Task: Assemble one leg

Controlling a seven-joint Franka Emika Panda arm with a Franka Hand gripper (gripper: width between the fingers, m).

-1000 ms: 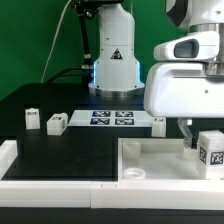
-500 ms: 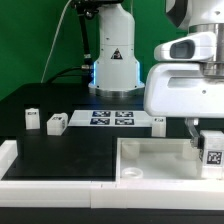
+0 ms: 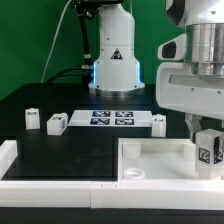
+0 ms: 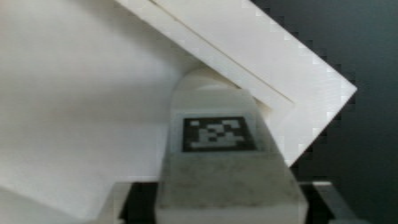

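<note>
The fingers (image 3: 208,143) grasp the leg (image 3: 209,152), held over the white panel's (image 3: 150,158) corner near its raised rim.

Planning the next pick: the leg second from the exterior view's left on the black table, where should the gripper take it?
Take that leg from straight above, across its two flat side faces. It lies on its side and apart from its smaller neighbour and the marker board, so both sides look free. The gripper already holds another leg.

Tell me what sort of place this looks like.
Probably a robotics lab test bench: a black table against a green backdrop, a marker board with printed tags, and an arm whose end effector holds a tagged white leg.
</note>
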